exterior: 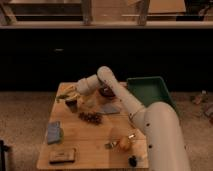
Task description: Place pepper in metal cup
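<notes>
The pepper (65, 93), dark green, is at the far left of the wooden table (95, 137). My gripper (71, 94) is right at the pepper, at the end of the arm that reaches in from the lower right. The metal cup (71, 105), small and dark, stands just in front of and below the gripper. I cannot tell whether the pepper is held or lying on the table.
A dark red bowl (106, 92) sits behind the arm. A green bin (148, 91) stands at the right. On the table are a dark grape-like cluster (91, 117), a blue sponge (54, 132), a dark flat packet (62, 156) and a yellow-orange fruit (124, 144).
</notes>
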Available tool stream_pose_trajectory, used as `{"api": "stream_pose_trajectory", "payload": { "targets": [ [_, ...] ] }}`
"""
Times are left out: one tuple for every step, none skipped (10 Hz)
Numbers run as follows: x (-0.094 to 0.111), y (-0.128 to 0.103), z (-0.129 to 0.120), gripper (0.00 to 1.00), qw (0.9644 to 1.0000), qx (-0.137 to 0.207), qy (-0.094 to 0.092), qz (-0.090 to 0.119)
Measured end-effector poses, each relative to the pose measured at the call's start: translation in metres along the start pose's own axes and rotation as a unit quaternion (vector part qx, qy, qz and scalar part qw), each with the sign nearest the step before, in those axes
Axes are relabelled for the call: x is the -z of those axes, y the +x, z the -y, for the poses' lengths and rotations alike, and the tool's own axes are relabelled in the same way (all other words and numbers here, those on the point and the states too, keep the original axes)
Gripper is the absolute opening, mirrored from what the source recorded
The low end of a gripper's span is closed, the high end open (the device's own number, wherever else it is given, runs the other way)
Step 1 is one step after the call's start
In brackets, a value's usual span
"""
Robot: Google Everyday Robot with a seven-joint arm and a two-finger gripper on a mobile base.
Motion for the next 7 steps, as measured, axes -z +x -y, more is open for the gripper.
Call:
{"api": "stream_pose_trajectory", "payload": {
  "targets": [
    [0.0004,0.0010,0.0000,0.65,1.0000,-0.001,0.002,0.000],
    [0.0010,0.0015,0.0002,0.75,1.0000,-0.002,0.004,0.001],
    [0.0018,0.0018,0.0006,0.79,1.0000,-0.003,0.006,0.001],
    [0.0026,0.0023,0.0004,0.80,1.0000,-0.003,0.008,0.002],
    [0.0036,0.0023,0.0003,0.80,0.9999,-0.004,0.010,0.003],
    [0.0045,0.0022,0.0002,0.80,0.9999,-0.003,0.012,0.004],
    [0.0051,0.0015,0.0004,0.80,0.9999,-0.002,0.013,0.006]
  ]
}}
